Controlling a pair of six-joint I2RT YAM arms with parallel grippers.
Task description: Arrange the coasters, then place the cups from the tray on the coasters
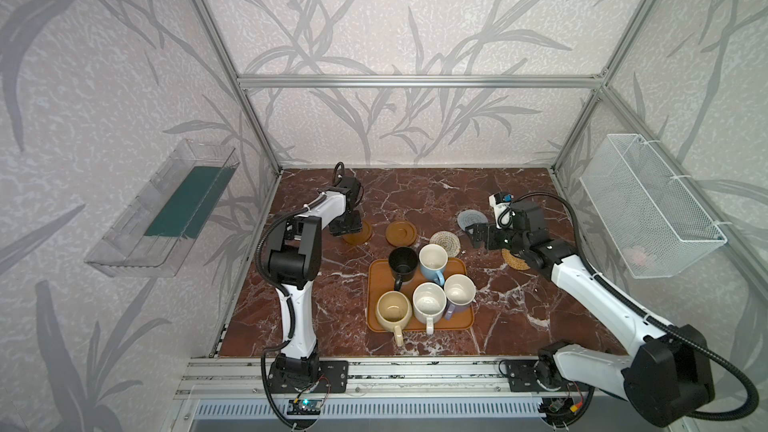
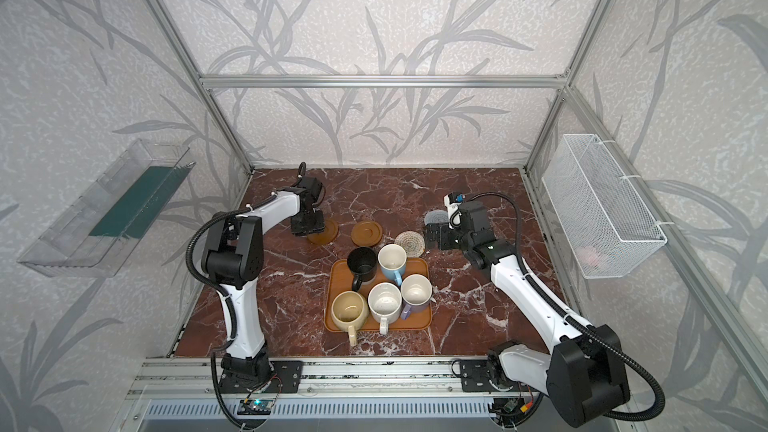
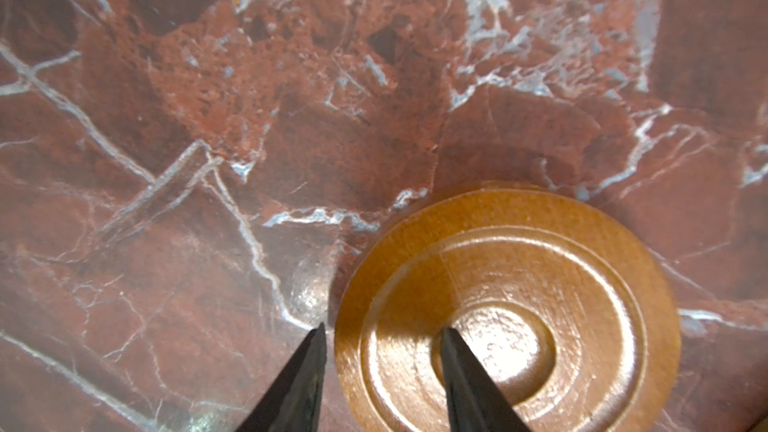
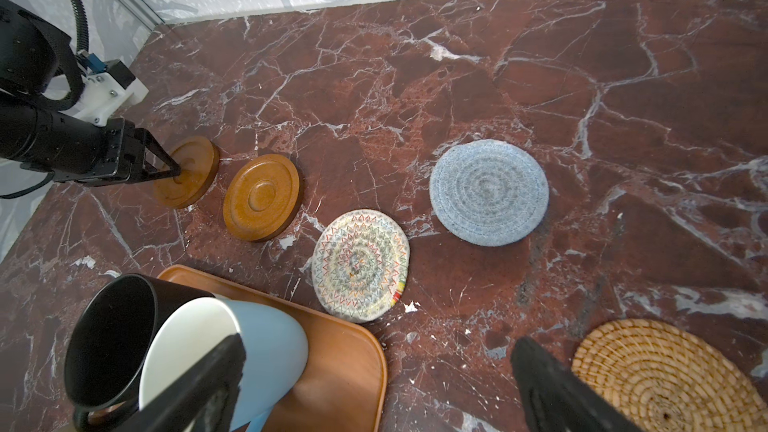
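Straddling the edge of the leftmost wooden coaster point(image 3: 540, 284), the left gripper point(image 3: 382, 330) has its fingers partway apart, one tip outside the rim and one over the centre dimple. I'd guess they are placed to pinch it or nudge it into line, though I see no firm grip. The right gripper point(image 4: 378, 340) hangs wide open and empty between the rattan coaster point(image 4: 665, 376) and the tray point(image 4: 345, 367). All five cups point(image 1: 429, 303) stand there, so it is probably ready for a first mug.

Cups point(image 1: 429, 303): I read no lettering.
Coasters point(image 4: 488, 192): I read no marks.
Tray point(image 1: 377, 278): I read no label.
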